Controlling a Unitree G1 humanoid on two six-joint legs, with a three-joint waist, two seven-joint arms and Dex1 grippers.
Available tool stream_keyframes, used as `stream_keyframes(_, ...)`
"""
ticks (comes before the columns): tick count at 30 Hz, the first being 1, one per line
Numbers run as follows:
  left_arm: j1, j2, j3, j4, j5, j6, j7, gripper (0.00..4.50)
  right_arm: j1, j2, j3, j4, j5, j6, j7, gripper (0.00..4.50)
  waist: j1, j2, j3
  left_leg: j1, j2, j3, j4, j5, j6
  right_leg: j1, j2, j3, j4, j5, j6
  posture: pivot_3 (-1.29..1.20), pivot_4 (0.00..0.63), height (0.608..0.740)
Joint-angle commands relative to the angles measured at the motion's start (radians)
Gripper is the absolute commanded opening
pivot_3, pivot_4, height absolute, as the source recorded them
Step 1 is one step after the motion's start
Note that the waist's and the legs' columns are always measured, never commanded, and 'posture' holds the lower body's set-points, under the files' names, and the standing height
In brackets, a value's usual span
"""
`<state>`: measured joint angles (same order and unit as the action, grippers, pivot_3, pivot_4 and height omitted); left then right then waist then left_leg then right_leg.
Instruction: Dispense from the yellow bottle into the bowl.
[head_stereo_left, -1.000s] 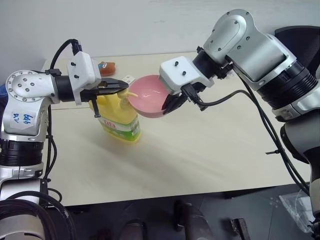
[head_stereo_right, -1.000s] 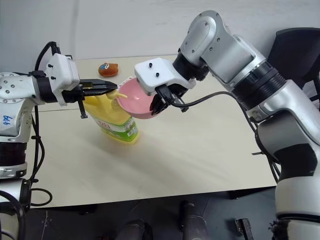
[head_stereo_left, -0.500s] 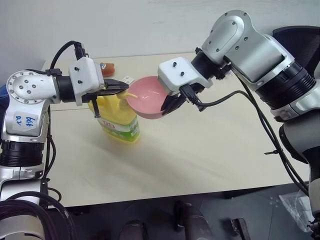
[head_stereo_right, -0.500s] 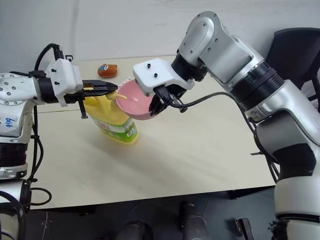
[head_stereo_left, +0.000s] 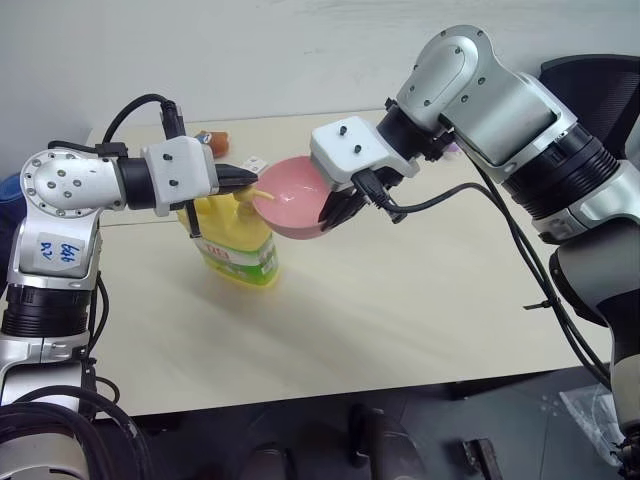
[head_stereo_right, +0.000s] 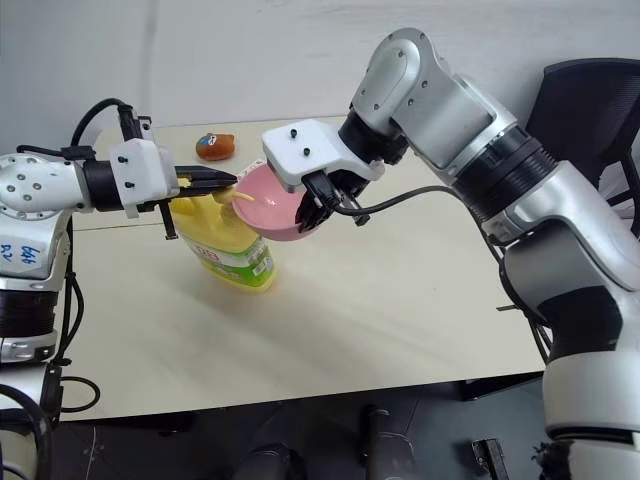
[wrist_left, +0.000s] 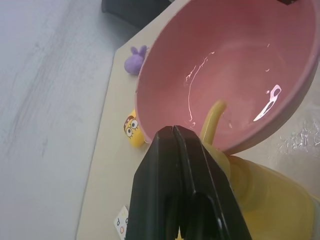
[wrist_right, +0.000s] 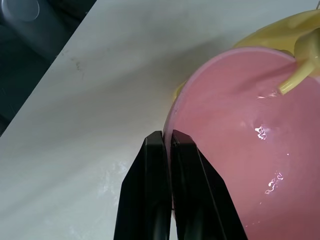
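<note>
The yellow bottle (head_stereo_left: 240, 247) stands upright on the table, its green-white label facing me. My left gripper (head_stereo_left: 246, 179) is shut with nothing between its fingers, and they lie level right over the pump head. The yellow nozzle (wrist_left: 212, 117) reaches over the rim into the pink bowl (head_stereo_left: 293, 205). The bowl hangs in the air beside the bottle's top, tilted toward the nozzle. My right gripper (wrist_right: 167, 136) is shut on the bowl's rim on the side away from the bottle. Glossy wet glints show on the bowl's inner wall (wrist_right: 260, 165).
The pale table (head_stereo_left: 400, 300) reaches its front edge near me. An orange-brown toy (head_stereo_right: 213, 146) and a small card (head_stereo_left: 256, 162) lie behind the bottle. A yellow plush (wrist_left: 132, 132) and a purple toy (wrist_left: 134, 59) lie farther back. A black chair (head_stereo_right: 590, 110) stands at the right.
My left wrist has rolled about its own line while its shut fingers stay over the pump head. The right gripper and the bowl hold their place.
</note>
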<state>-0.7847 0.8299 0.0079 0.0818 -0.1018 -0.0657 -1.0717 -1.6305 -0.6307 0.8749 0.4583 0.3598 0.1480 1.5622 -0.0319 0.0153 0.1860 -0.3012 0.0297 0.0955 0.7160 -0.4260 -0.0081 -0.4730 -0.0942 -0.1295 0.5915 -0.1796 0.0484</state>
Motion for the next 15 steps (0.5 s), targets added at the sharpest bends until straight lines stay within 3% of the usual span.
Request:
stream_keyframes(1,0.073,-0.013,-0.136,0.064,0.087,0.026,-0.048,0.04,-0.039,0.018,-0.035,-0.013,0.011,-0.023,0.052,0.00,0.000,0.000,0.000,0.000,0.000,0.000,0.000,0.000,0.000,0.000,0.000,0.000,0.000,0.000,0.000,0.00,0.150,0.740)
stream_keyframes(8,0.025,-0.043,-0.080,0.043,0.002,0.163,-0.046,0.04,-0.035,0.022,-0.041,-0.001,0.005,-0.031,0.052,0.00,0.002,0.000,0.000,0.001,0.000,0.000,0.000,0.000,0.000,0.001,0.000,0.000,0.000,0.000,0.000,0.00,0.150,0.740)
stream_keyframes(14,-0.099,-0.040,0.037,0.036,-0.167,0.423,-0.027,0.04,-0.017,0.005,-0.059,0.000,0.000,-0.037,0.052,0.00,0.001,0.000,0.000,-0.003,0.000,0.000,0.001,0.000,0.000,-0.006,0.000,0.000,0.001,0.000,0.000,0.00,0.150,0.740)
stream_keyframes(15,-0.127,-0.032,0.056,0.046,-0.187,0.458,-0.020,0.21,-0.012,0.000,-0.064,0.003,0.000,-0.035,0.052,0.00,0.001,-0.001,0.001,-0.004,0.000,0.001,0.001,0.000,0.000,-0.008,0.000,0.001,0.001,0.000,0.000,0.00,0.150,0.740)
